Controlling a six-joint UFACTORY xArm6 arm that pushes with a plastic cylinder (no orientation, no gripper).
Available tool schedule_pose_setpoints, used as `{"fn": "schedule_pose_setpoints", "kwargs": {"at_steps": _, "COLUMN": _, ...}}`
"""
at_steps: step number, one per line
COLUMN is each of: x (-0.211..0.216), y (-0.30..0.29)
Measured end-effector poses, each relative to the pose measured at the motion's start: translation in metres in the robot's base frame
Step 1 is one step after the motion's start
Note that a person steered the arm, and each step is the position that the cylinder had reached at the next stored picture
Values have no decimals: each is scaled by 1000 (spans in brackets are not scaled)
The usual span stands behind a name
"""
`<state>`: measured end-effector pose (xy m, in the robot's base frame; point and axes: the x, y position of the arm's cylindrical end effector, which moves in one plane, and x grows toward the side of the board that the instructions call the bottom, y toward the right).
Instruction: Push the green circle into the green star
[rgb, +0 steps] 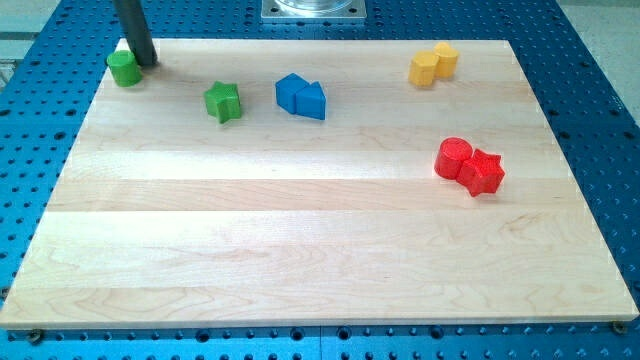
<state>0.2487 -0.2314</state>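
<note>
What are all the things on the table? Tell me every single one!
green circle: 1, green, board's top left corner
green star: 1, green, right of the circle, apart from it
blue blocks: 2, blue, touching, top middle
yellow blocks: 2, yellow, touching, top right
red circle: 1, red, right side
red star: 1, red, touching the red circle
wooden board: 1, pale wood, centre
blue table: 1, blue with holes, under the board
my tip: 1, dark rod, at the green circle's upper right edge
</note>
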Motion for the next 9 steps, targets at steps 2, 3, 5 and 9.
{"fn": "schedule_pose_setpoints", "kwargs": {"at_steps": 2, "x": -55, "y": 26}}
{"fn": "schedule_pose_setpoints", "kwargs": {"at_steps": 3, "x": -55, "y": -9}}
{"fn": "schedule_pose_setpoints", "kwargs": {"at_steps": 5, "x": -25, "y": -72}}
{"fn": "schedule_pose_setpoints", "kwargs": {"at_steps": 9, "x": 32, "y": -6}}
